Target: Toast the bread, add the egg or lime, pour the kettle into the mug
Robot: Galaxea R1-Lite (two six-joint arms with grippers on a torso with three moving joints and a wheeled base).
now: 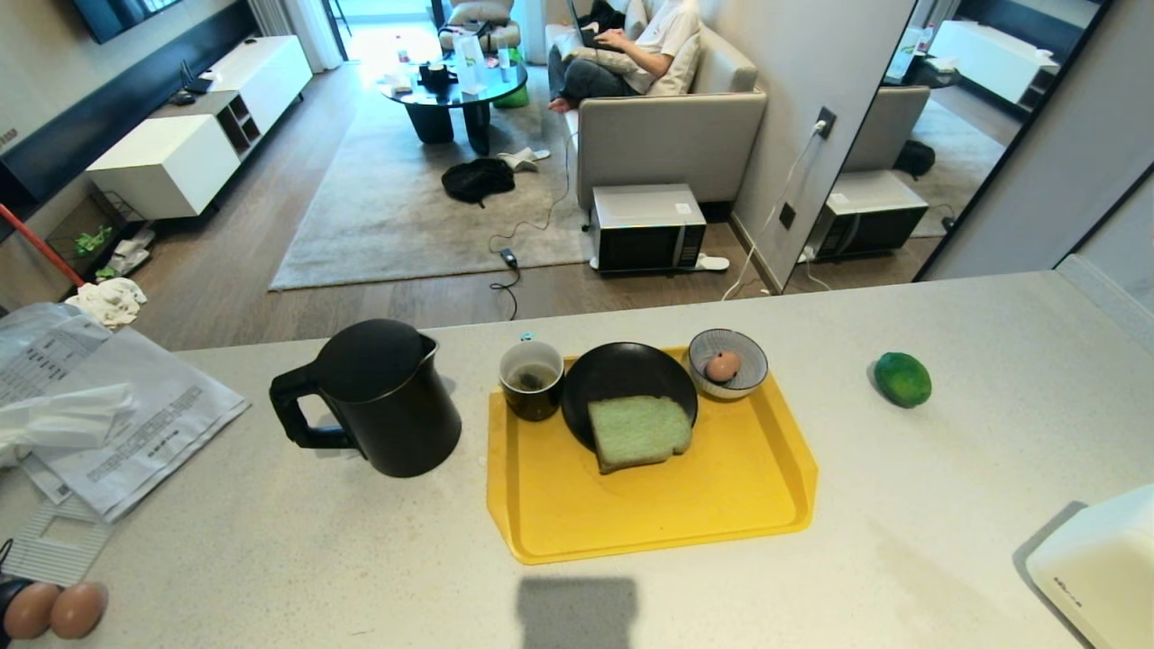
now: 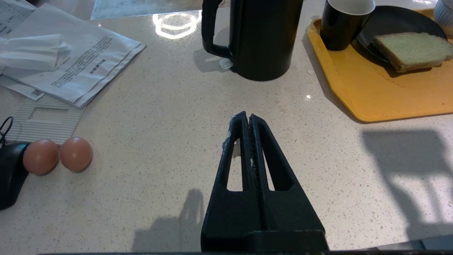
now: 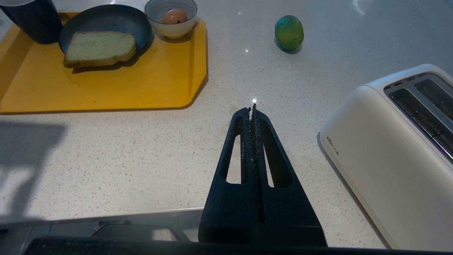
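A slice of green bread [image 1: 638, 431] lies on a black plate [image 1: 622, 374] on a yellow tray [image 1: 649, 505]. Beside it stand the black mug [image 1: 532, 379] with a tea bag and a striped bowl [image 1: 728, 362] holding the egg [image 1: 722, 365]. The black kettle [image 1: 379, 397] stands left of the tray, the lime [image 1: 902, 379] to its right. Neither arm shows in the head view. My left gripper [image 2: 247, 117] hangs shut and empty above the near counter, short of the kettle [image 2: 262, 39]. My right gripper [image 3: 252, 109] is shut and empty between the tray [image 3: 106, 88] and the white toaster [image 3: 396, 152].
Papers and a tissue [image 1: 99, 406] lie at the counter's left, with two brown eggs [image 1: 54, 609] at the near left corner beside a black object [image 2: 10, 177]. The toaster [image 1: 1100, 563] stands at the near right. Beyond the counter a person [image 1: 640, 41] sits on a sofa.
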